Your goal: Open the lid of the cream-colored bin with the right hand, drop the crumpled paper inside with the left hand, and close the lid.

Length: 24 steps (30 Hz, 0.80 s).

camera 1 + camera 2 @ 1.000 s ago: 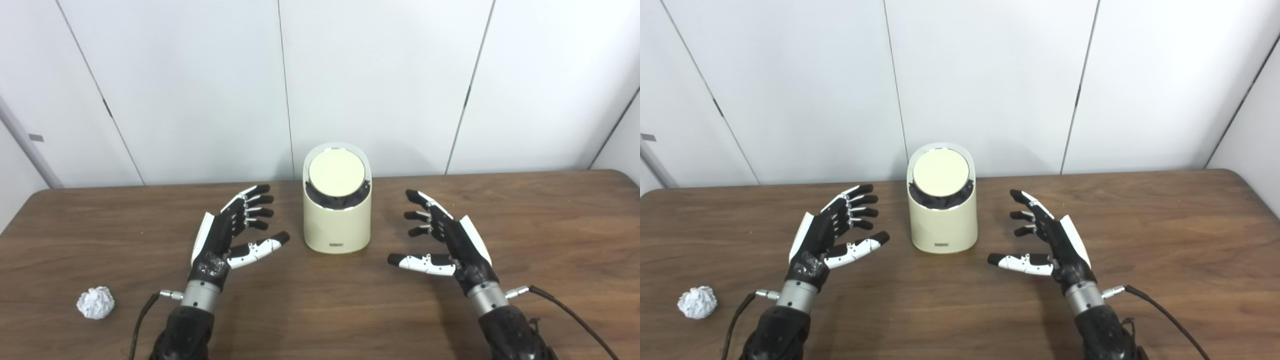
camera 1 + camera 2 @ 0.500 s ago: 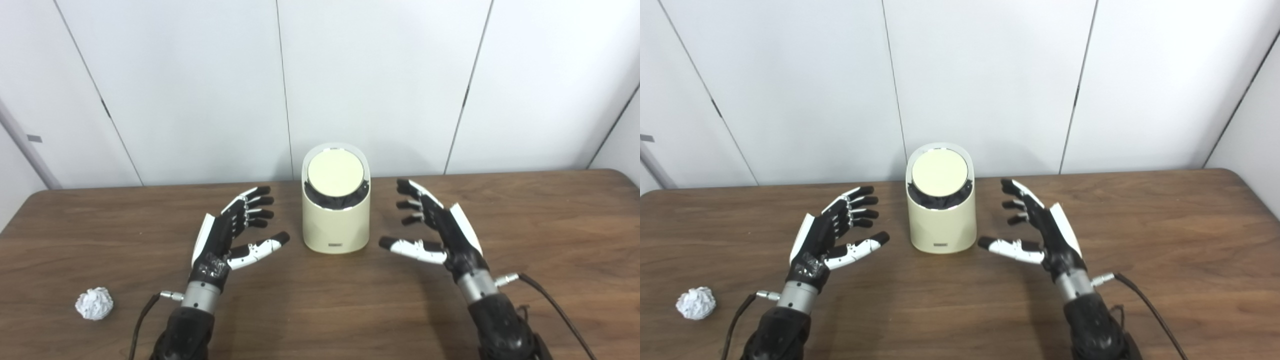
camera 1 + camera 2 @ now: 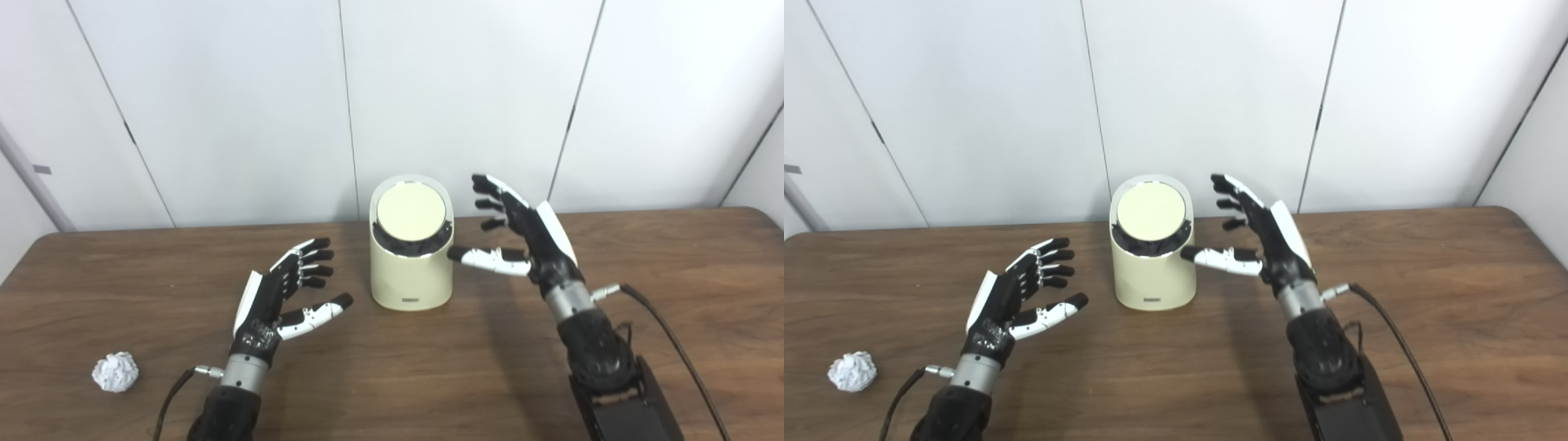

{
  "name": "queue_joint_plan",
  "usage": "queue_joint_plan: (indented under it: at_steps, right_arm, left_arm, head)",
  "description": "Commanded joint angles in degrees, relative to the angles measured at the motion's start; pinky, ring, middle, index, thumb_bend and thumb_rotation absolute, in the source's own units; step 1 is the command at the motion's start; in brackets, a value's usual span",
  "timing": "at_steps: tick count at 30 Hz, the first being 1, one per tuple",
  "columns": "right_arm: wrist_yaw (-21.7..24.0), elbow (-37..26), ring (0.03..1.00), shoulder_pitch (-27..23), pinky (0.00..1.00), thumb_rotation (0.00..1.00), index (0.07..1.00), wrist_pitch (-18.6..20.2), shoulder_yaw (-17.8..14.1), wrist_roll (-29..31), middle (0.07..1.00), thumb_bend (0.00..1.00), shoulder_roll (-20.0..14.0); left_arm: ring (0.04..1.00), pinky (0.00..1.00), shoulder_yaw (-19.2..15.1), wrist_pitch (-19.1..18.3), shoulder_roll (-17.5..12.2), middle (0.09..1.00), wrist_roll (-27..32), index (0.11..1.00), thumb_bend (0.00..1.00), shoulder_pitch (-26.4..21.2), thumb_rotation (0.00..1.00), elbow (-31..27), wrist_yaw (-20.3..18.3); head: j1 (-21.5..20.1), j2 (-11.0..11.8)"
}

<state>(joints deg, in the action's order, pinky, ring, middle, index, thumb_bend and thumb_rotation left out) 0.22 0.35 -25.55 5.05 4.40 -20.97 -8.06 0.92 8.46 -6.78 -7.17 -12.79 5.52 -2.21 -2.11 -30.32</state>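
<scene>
Two matching robot hands here. The left hand (image 3: 269,300) shows black fingers with silver metal pins at the knuckles, a white plate along its outer edge and a thumb (image 3: 315,312) in white with a black tip. The right hand (image 3: 533,242) is built the same: white plate, white thumb, black fingertips. Each one sits on a bright silver wrist collar (image 3: 244,371) with a small metal plug, and a dark cable (image 3: 664,334) runs off it. Both forearms are black.
</scene>
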Motion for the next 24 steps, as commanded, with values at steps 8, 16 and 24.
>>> queue_joint_plan:
  at_steps: [8, 16, 24]
  right_arm:
    - [1.34, -1.93, 0.822, -6.36, 0.65, 0.46, 0.901, 6.31, 1.26, -1.65, 0.884, 0.81, -0.1]
    - [1.42, -0.36, 0.829, -9.71, 0.64, 0.46, 0.918, 10.04, 2.84, -4.08, 0.903, 0.81, -0.16]
    - [1.49, 1.78, 0.87, -12.08, 0.7, 0.46, 0.93, 12.88, 4.27, -5.69, 0.915, 0.85, -0.14]
  left_arm:
    - [0.693, 0.65, -0.67, 3.55, -1.71, 0.766, -1.33, 0.809, 0.71, 0.03, 0.12, 0.88, 1.64]
    - [0.683, 0.65, -0.42, 3.96, -1.38, 0.759, -1.94, 0.803, 0.71, 0.28, 0.12, 1.24, 2.32]
    - [0.685, 0.66, -0.34, 3.61, -1.03, 0.76, -1.82, 0.805, 0.72, 0.3, 0.13, 1.13, 2.46]
  head:
    - [0.26, 0.15]
    - [0.97, 0.16]
    - [1.33, 0.08]
